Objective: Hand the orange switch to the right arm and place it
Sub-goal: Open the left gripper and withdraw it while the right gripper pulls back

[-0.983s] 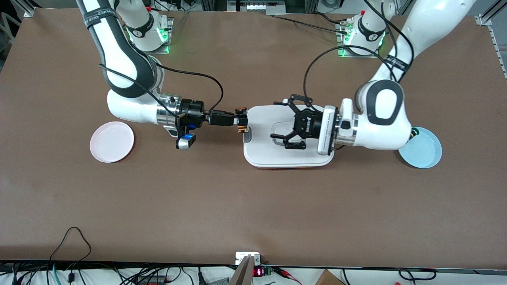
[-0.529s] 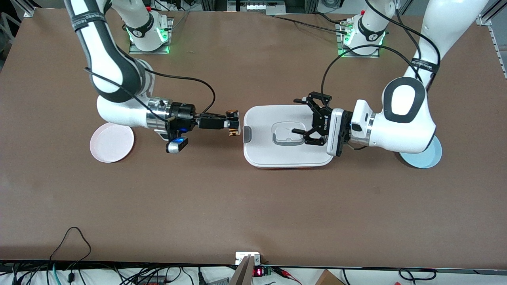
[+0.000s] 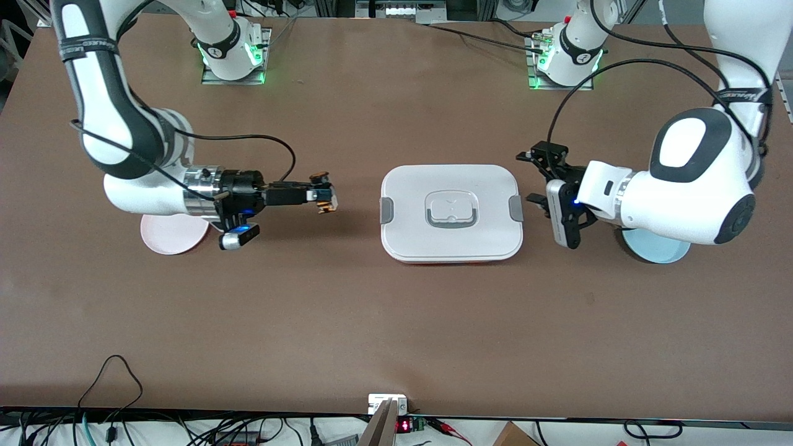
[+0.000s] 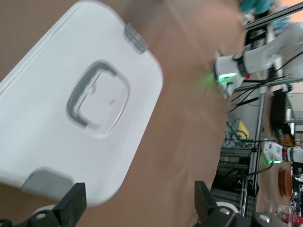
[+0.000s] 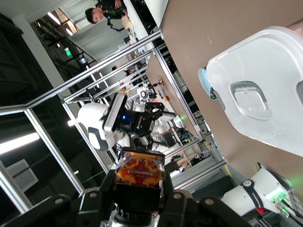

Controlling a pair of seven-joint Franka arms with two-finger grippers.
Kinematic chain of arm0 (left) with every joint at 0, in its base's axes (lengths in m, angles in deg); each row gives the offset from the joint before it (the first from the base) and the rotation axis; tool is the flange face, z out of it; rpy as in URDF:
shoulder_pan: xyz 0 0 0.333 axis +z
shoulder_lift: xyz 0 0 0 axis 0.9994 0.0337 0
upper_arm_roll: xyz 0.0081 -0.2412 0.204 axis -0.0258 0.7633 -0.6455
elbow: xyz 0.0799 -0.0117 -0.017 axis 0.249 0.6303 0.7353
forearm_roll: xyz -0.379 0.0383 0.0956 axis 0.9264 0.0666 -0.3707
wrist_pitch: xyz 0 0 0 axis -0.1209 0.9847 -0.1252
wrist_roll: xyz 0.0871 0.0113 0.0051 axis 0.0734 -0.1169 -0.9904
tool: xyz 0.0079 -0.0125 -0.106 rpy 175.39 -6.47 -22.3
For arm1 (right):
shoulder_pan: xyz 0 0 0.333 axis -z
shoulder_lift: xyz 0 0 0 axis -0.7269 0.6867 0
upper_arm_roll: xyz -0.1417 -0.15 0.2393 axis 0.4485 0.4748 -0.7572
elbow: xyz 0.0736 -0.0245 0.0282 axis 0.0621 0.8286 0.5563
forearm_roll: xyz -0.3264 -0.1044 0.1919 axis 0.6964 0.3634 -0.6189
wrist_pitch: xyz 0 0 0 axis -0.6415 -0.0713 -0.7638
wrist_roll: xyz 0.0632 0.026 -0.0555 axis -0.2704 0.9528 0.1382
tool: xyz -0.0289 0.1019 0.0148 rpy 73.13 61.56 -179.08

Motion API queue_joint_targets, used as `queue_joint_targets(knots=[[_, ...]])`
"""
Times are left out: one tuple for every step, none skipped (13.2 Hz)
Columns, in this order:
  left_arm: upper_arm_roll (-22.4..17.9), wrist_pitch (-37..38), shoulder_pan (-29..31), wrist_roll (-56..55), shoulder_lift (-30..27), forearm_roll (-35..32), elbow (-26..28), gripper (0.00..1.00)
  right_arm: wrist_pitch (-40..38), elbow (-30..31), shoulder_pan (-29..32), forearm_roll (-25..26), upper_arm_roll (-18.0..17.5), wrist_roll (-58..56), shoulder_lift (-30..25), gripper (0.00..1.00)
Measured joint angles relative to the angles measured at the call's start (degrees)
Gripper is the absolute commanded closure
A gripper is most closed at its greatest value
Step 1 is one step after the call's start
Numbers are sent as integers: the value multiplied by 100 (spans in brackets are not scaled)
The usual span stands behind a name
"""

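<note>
**Front view: switch is being carried for placing**

Front view: the orange switch (image 3: 322,197) is being pinched by the right gripper (image 3: 324,197) over bare table, between the pink plate (image 3: 162,240) and the white lidded box (image 3: 451,212), presumably ready for setting down. The left gripper (image 3: 545,179), fingers spread and empty, is being held beside the box, near the blue plate (image 3: 663,251).

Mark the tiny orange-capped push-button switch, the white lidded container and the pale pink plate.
orange-capped push-button switch (image 3: 322,197), front view, its body in the right gripper (image 3: 326,198).
white lidded container (image 3: 409,232), front view, bare lid corner.
pale pink plate (image 3: 162,243), front view, exposed rim.
</note>
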Motion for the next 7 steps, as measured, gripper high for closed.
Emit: queue_joint_targets(knots=[[1, 210, 5, -506, -1, -308, -122, 0, -208, 2, 145, 123, 4, -15, 28, 100], [18, 418, -4, -1029, -2, -606, -254, 0, -409, 2, 280, 267, 7, -23, 49, 100], [57, 592, -26, -1480, -5, -961, -401, 0, -602, 2, 407, 406, 10, -31, 65, 100], [92, 755, -82, -1853, -9, -1364, -564, 0, -778, 2, 529, 552, 12, -38, 72, 100], [106, 909, -193, -2153, -21, -1812, -743, 0, -936, 0, 647, 708, 14, -45, 72, 100], [113, 1012, -345, -2399, -37, -2288, -917, 0, -1064, -4, 754, 884, 14, -51, 71, 100], [115, 1084, -510, -2594, -53, -2737, -1061, 0, -1176, -16, 853, 1123, 15, -56, 70, 100]])
